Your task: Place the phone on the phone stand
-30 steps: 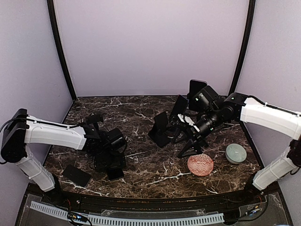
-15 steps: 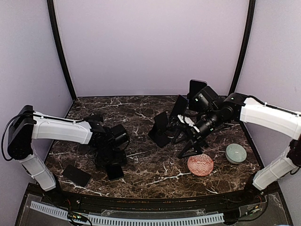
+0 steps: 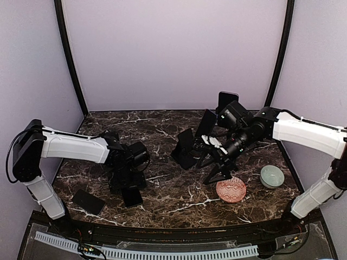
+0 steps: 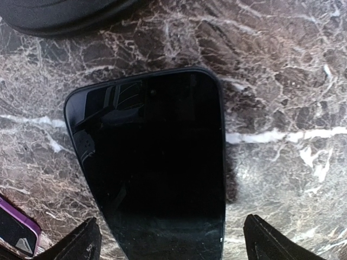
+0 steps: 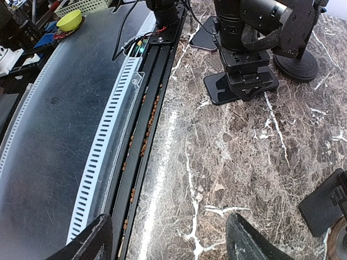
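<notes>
while the phone (image 4: 157, 162) lies flat, left gripper (image 4: 169, 238) gapes over it; right gripper (image 5: 168, 241) gapes empty

Your overhead view spans the dark veined marble table (image 3: 162, 135); left wrist looks straight down, close on the glossy black phone (image 4: 157, 173) at 7 o'clock; right wrist, farther, shares it.

I'm looking down on my dark, white-veined marble tabletop (image 3: 162, 189): a black phone (image 4: 157, 168) lies flat, a second phone (image 3: 89, 201) is near the left front corner, a phone stand (image 3: 186, 148) stands mid-table, and a pink plate (image 3: 231, 189) and pale green bowl (image 3: 271, 176) sit to the right.
</notes>
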You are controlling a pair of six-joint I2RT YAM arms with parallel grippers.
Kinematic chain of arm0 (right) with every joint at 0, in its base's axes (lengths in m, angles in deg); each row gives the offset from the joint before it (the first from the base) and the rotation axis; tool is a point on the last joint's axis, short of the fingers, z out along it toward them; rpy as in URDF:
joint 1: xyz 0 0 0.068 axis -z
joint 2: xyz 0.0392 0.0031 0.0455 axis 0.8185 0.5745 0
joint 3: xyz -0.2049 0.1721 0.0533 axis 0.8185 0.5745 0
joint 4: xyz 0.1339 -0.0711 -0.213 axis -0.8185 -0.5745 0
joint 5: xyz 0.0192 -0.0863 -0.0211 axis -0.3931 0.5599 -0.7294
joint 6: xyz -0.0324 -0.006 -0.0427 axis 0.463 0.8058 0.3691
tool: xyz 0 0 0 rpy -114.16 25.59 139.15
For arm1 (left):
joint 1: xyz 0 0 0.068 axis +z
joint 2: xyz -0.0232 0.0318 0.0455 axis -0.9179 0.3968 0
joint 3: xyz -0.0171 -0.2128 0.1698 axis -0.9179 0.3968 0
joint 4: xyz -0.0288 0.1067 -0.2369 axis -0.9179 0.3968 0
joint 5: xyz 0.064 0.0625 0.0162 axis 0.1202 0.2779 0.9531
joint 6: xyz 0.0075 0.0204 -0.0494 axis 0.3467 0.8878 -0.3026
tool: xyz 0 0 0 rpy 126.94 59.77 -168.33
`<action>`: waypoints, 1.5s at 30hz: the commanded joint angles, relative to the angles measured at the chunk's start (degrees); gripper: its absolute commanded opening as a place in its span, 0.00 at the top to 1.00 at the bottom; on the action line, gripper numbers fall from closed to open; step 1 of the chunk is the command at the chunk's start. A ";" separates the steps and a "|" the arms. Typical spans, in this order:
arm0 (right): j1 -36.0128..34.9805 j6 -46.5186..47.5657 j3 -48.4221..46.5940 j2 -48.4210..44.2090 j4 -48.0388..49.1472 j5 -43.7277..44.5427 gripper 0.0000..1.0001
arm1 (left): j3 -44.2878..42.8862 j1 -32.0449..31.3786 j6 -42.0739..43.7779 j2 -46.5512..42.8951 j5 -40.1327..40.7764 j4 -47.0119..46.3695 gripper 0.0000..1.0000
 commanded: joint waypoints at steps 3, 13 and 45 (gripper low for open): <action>-0.68 0.95 -1.91 -0.04 -1.07 -0.15 0.29 | -0.79 0.26 -1.61 1.12 -1.53 0.72 0.06; -0.66 1.49 -2.17 0.31 -1.19 0.70 0.29 | 1.61 0.25 -2.79 0.99 -3.45 -1.50 0.08; 2.61 2.17 -9.04 -0.28 -6.66 3.59 0.38 | -18.41 -7.88 10.50 11.09 7.68 9.01 0.99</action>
